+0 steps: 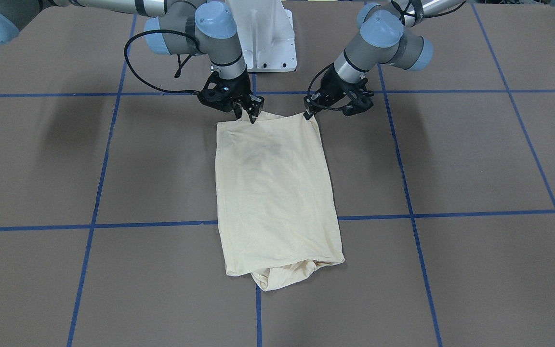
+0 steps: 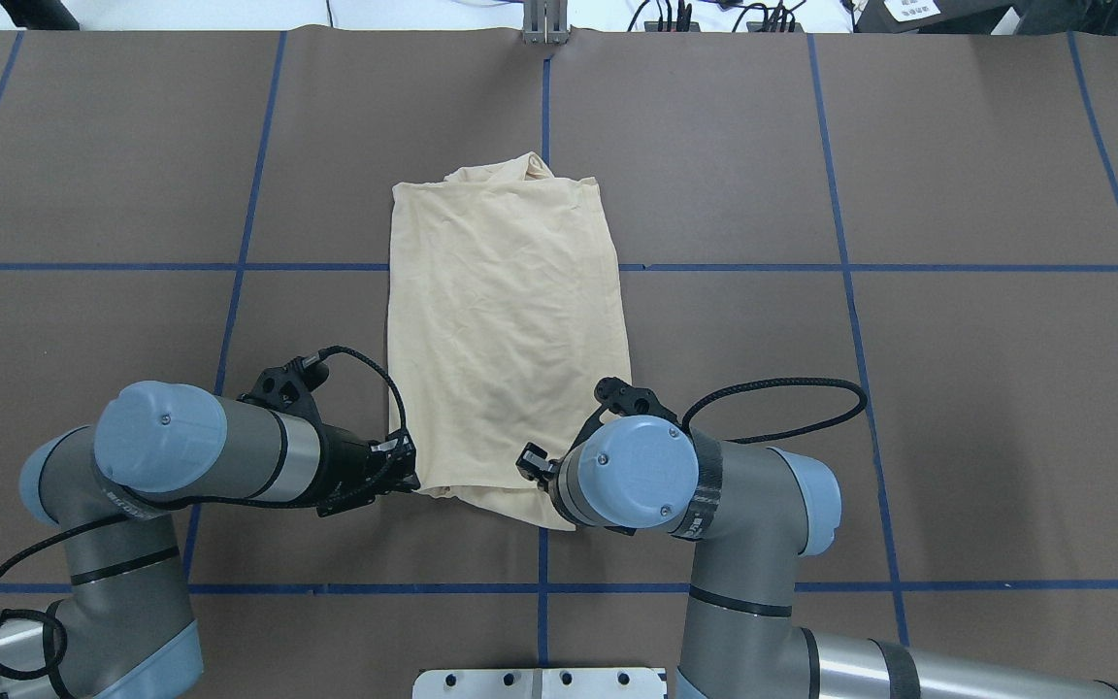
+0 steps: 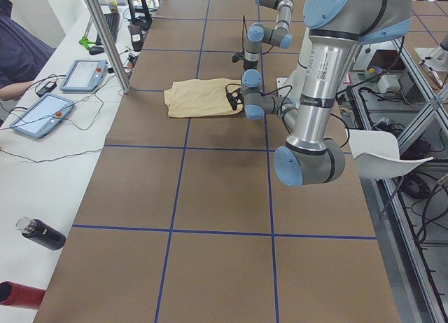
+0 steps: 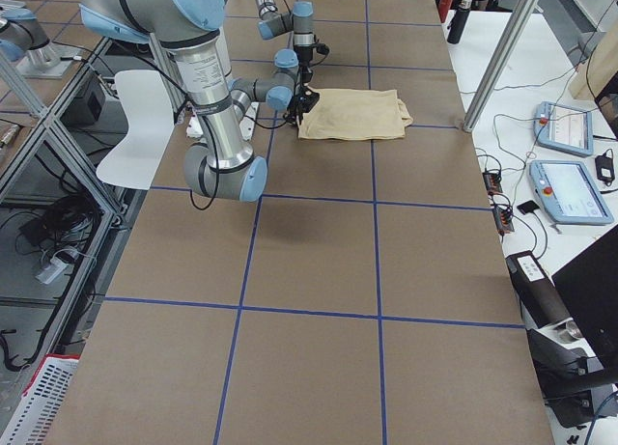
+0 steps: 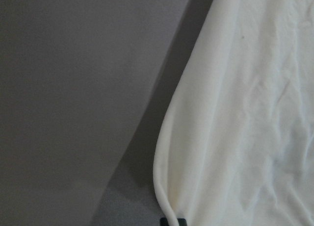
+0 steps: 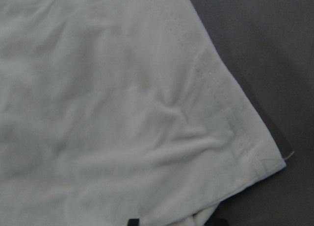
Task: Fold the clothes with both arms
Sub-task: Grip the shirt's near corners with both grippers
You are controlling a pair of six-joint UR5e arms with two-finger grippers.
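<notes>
The cream-yellow shirt [image 1: 275, 193] lies flat on the brown table as a long folded rectangle, with bunched fabric at its far end [image 1: 282, 277]. No print shows on the cloth. My left gripper [image 1: 310, 114] is shut on one near corner of the shirt. It also shows in the overhead view [image 2: 411, 474]. My right gripper [image 1: 251, 114] is partly open at the other near corner. In the overhead view it [image 2: 532, 464] is mostly hidden under its wrist. The wrist views show the shirt edge [image 5: 245, 113] and the stitched hem corner [image 6: 235, 133].
The white pedestal base [image 1: 268, 38] stands just behind both grippers. Blue tape lines [image 1: 162, 224] grid the table. On the operators' side are a metal post [image 3: 105, 36], tablets [image 3: 42, 116] and a black bottle [image 3: 42, 233]. A white chair [image 4: 145, 126] stands beside the table.
</notes>
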